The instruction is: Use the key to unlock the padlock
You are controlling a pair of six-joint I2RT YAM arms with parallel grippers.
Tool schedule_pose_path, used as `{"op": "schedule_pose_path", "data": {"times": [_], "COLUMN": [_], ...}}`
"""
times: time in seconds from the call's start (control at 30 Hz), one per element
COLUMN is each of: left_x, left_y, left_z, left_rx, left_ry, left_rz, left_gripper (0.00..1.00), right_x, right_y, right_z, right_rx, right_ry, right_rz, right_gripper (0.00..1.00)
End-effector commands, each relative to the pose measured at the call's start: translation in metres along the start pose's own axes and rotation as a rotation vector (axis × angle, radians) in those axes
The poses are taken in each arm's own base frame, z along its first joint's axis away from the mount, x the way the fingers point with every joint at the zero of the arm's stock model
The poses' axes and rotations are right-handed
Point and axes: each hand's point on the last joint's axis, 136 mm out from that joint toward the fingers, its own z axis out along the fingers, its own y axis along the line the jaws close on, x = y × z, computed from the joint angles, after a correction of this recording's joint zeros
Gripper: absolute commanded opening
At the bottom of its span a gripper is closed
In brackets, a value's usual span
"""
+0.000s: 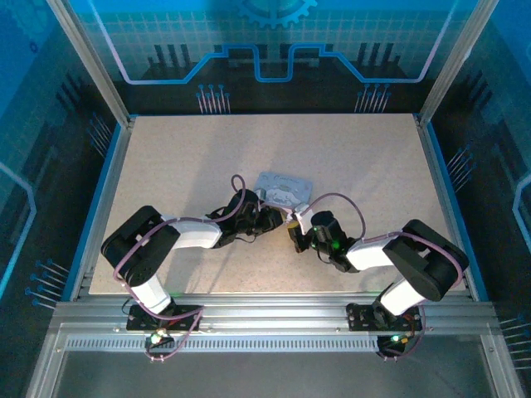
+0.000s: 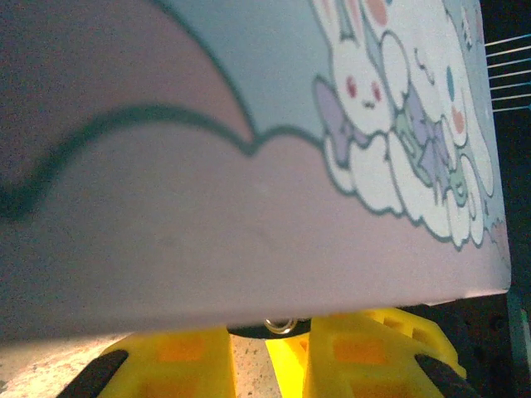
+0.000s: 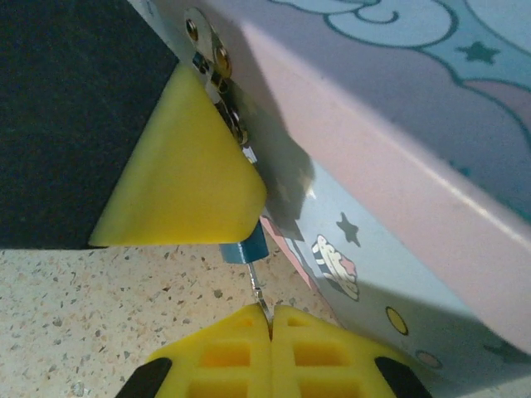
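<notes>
Yellow-fingered right gripper (image 3: 271, 327) was clamped tight on the key (image 3: 258, 292) touching the blue padlock (image 3: 243, 249); the left gripper (image 2: 286, 352) was unclear, open or closed.

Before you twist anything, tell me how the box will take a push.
The box looks like thin hollow tin, so probably light; it may slide on the flat table. Broad and low, it seems unlikely to tip.

no words, brands or numbers can be read; the tin box (image 2: 249, 207) bears cartoon rabbits, clouds and stars, the far wall (image 1: 278, 10) a gear outline
</notes>
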Motion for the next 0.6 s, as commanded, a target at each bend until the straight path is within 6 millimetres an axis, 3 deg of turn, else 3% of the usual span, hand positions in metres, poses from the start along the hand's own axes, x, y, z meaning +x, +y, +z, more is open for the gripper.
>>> {"op": "schedule_pose_path", "data": {"times": [0.0,0.57], "left_x": [0.009,0.015], "left_y": [-0.025,-0.024], "left_z": [-0.004,0.000], "left_rx": [0.062,0.048], "left_ry": [0.052,0.074], "left_rz": [0.010,0.013], "left_gripper": [0.18,0.18], "right_x": [-0.050,-0.077], "right_y": [-0.006,0.001], "right_z": [0.002,-0.003], "right_rx": [0.035,-0.042], "right_ry": [-0.160,-0.225], "right_rz": [-0.029,-0.017], "right_gripper": [0.07,0.07]}}
